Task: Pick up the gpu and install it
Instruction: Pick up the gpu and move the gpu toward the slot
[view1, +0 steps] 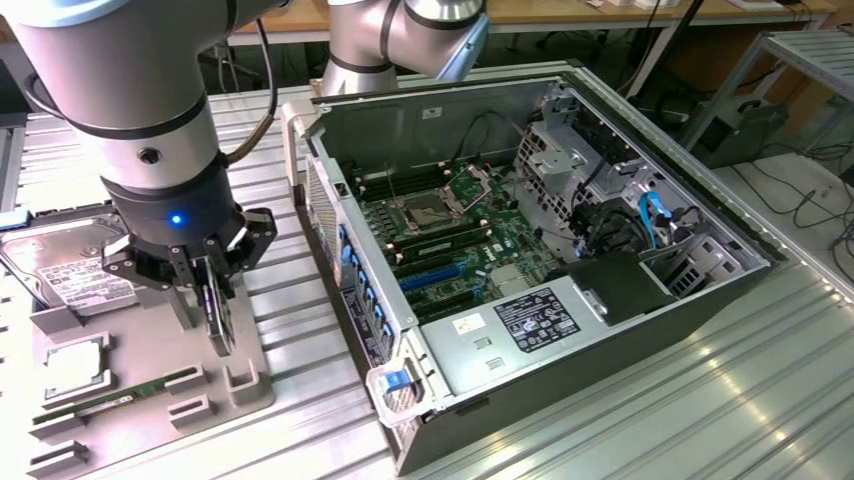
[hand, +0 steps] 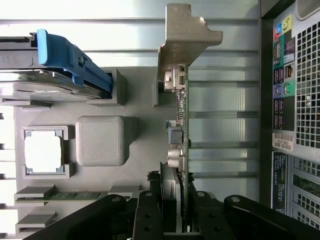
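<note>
The ribbed metal worktop (view1: 694, 400) carried the open computer case (view1: 461, 375), lying on its side at the exterior view's right. Its motherboard (view1: 441, 220) was exposed and the blue expansion slots (view1: 434, 275) were bare, so the install had not been done.

At the exterior view's left the arm (view1: 147, 120) reached straight down over a grey holder tray (view1: 147, 350), just beside the case. The tray also held a silver hard drive (view1: 74, 270), a processor chip (view1: 74, 365) and a green memory stick (view1: 127, 393), all lying in their own places.

The gpu (hand: 183, 125) stood on edge at the tray, well apart from the motherboard, with its silver bracket (hand: 187, 35) at the end far from the wrist. The tool (hand: 175, 220) was closed partway, one finger on each face of the card, and seemed to have it gripped. Whether the card had left its slot in the tray or sat in it, I could not tell.

By my reckoning the pick-up was in hand: the grasp was made, and carrying and seating the card remained.
</note>
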